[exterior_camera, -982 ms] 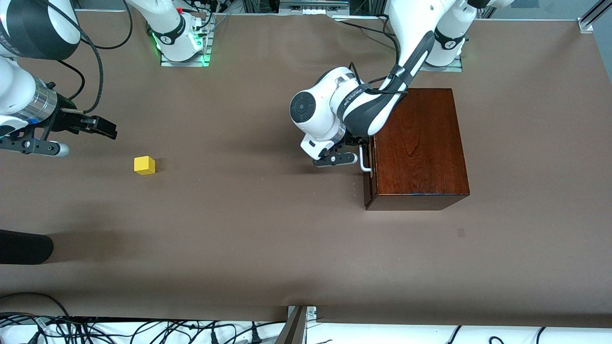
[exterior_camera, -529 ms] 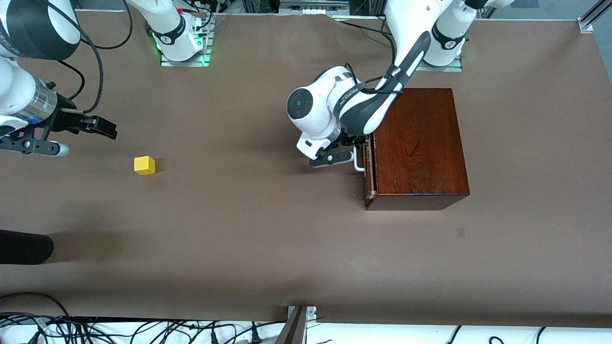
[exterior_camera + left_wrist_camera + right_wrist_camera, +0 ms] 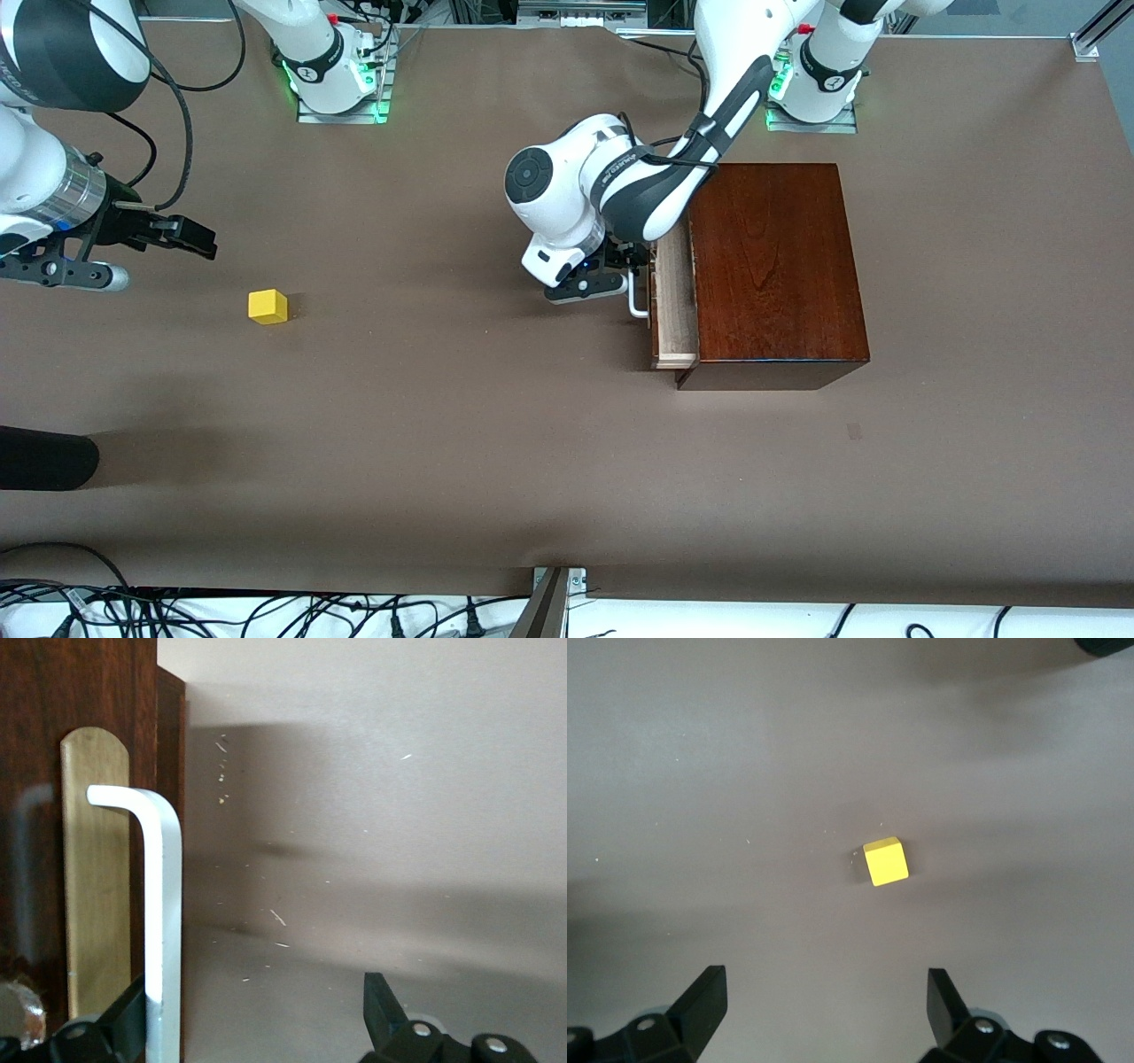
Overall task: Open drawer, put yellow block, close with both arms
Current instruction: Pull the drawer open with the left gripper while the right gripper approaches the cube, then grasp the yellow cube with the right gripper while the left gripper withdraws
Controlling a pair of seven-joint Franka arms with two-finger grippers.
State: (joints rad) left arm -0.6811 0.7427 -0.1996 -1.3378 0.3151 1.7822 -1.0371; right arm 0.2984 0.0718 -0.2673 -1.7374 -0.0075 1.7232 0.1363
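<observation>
The dark mahogany box (image 3: 780,266) stands near the left arm's base. Its drawer (image 3: 675,301) is partly out, showing a strip of pale wood tray. The white loop handle (image 3: 637,306) (image 3: 164,904) sits on the drawer's front. My left gripper (image 3: 631,276) (image 3: 252,988) is open at the handle, with one finger (image 3: 124,1023) tucked between handle and drawer front and the other well clear. The yellow block (image 3: 267,307) (image 3: 885,861) lies on the table toward the right arm's end. My right gripper (image 3: 182,236) (image 3: 824,983) hangs open over the table beside it, holding nothing.
A dark rounded object (image 3: 44,458) juts in at the table's edge, nearer the front camera than the block. Cables (image 3: 221,611) and a metal bracket (image 3: 554,589) line the nearest table edge. Both arm bases (image 3: 337,75) stand along the farthest edge.
The drawer has slid out of the box toward the right arm's end. My left gripper moved the same way with the handle. The right arm and the block have not moved.
</observation>
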